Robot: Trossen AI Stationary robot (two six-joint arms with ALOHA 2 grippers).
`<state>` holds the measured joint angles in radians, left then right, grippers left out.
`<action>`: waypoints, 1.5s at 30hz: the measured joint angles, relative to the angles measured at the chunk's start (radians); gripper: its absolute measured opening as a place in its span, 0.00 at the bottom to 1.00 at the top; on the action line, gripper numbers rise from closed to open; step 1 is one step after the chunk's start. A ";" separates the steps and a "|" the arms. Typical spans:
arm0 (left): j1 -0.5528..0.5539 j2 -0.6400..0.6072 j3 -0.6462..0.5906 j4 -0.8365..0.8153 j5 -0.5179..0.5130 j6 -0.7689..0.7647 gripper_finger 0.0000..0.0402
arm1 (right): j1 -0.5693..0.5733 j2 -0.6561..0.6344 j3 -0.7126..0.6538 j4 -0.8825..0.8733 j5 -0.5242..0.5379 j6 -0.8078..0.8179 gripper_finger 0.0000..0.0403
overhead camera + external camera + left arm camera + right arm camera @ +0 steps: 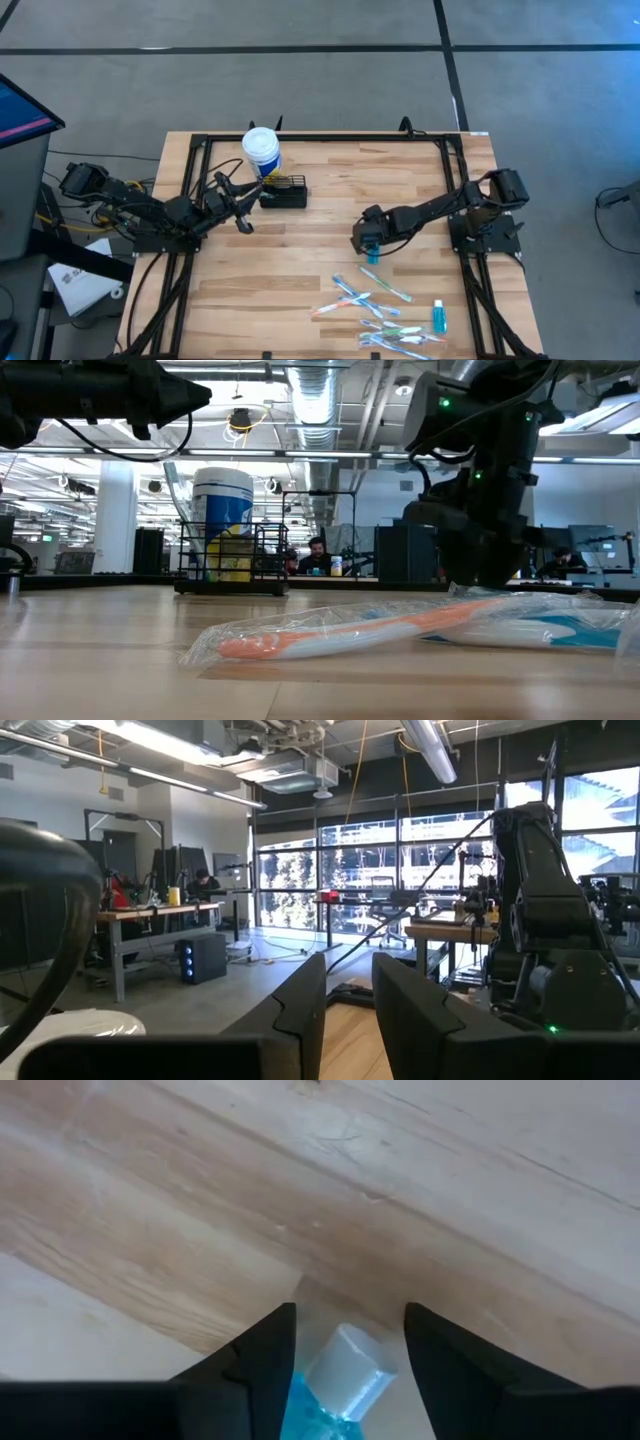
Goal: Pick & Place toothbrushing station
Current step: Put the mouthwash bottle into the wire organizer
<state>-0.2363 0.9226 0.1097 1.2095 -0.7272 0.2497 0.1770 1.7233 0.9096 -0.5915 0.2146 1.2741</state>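
My right end effector [368,243] sits low over the middle of the wooden tabletop [330,215], its fingers open around a small clear blue bottle with a white cap [335,1380]; in the right wrist view the bottle sits between my two dark fingers with bare wood grain beyond. My left end effector [243,222] hovers raised near the far-left part of the tabletop, fingers [295,1015] parted with nothing between them.

The small black wire caddy with slotted compartments [284,191] stands at the far left of the tabletop, right beside the tall white tub with a blue label [261,147]; whether the two touch I cannot tell. A scatter of plastic-wrapped toothbrushes [380,318] lies near the front right edge, along with another small blue bottle [438,317].

I judge I am about to grasp: the bottle is not yet gripped and has yet to reach the caddy, which is well apart from it. The next move calls for closing my right fingers on the bottle, then carrying it left and toward the far edge, lining it up above an open compartment, keeping clear of my left arm near the caddy, then lowering before releasing.
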 joint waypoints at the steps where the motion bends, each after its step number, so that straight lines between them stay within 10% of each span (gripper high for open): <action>1: 0.000 0.000 0.000 0.000 0.000 0.000 0.20 | 0.005 0.000 0.000 -0.002 0.000 0.009 0.45; 45: 0.000 0.000 0.000 -0.005 -0.001 0.000 0.20 | 0.051 -0.001 0.000 0.038 0.040 0.051 0.20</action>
<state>-0.2363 0.9226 0.1097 1.2041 -0.7280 0.2497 0.2279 1.7226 0.9092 -0.5534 0.2544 1.3250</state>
